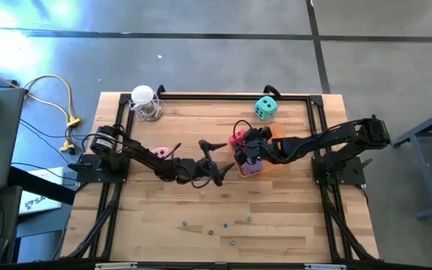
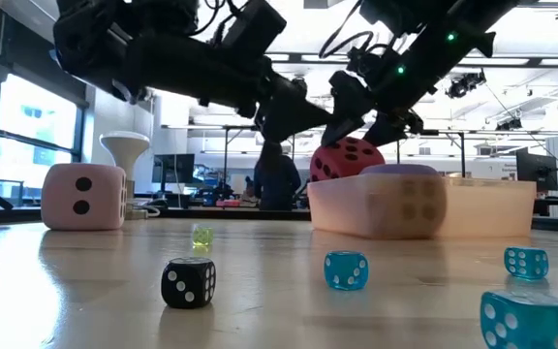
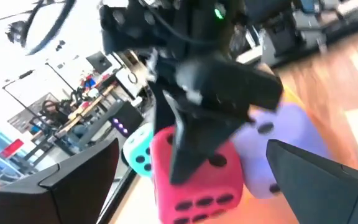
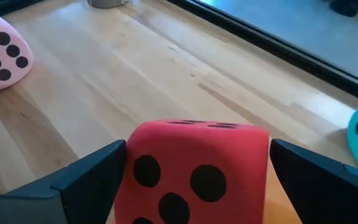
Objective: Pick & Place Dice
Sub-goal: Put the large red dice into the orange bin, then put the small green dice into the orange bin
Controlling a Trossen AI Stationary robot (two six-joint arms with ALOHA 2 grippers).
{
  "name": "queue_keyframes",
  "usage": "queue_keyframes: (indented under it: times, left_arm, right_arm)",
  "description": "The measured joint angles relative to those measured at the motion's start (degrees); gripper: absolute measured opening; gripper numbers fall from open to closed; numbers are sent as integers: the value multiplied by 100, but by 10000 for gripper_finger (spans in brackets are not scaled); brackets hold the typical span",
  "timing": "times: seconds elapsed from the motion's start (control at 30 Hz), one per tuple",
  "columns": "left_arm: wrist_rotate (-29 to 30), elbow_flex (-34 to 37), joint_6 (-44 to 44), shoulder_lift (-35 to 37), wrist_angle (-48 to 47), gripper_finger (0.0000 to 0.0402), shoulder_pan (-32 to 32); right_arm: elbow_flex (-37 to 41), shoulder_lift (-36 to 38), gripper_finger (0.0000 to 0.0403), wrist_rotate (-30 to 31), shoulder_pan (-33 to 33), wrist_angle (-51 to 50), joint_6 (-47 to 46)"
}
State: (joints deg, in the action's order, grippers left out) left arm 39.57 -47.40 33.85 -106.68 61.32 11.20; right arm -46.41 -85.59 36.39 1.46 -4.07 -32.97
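Step in hand — release of red die [image 4: 197,174] into the orange bin: right hand [image 4: 194,180] stood wide astride it, beside the purple die [image 1: 251,168] at mid-bench. Left hand [image 1: 214,174] waited wide nearby. Next move, in my judgement — back away, still open.

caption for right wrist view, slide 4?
Open right tool straddling the red die; pink die beyond.

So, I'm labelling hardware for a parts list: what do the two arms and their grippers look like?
Both arms are black, jointed and slender, with loose black cables looping along them. The left gripper and the right gripper each carry two flat, dark, wedge-shaped fingers. A small green light glows on the right arm's wrist, seen in the low and left wrist views.
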Motion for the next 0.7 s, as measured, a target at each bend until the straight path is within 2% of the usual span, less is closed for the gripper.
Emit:
queue_keyframes:
  times: [0.23,0.53,0.63,0.7]
  left_arm:
    - [191,2,-158,18,-592,397,26]
    - [727,4,-217,16,-747,397,26]
    - [1162,4,13,21,-806,397,78]
    - [1677,7,287,164,-1279,396,147]
  right_arm:
    - [4,554,387,512,269,-292,-1]
    - [-5,1144,387,568,576,-377,-17]
    - [0,1124,387,577,673,-363,70]
    - [2,1127,387,698,792,-189,242]
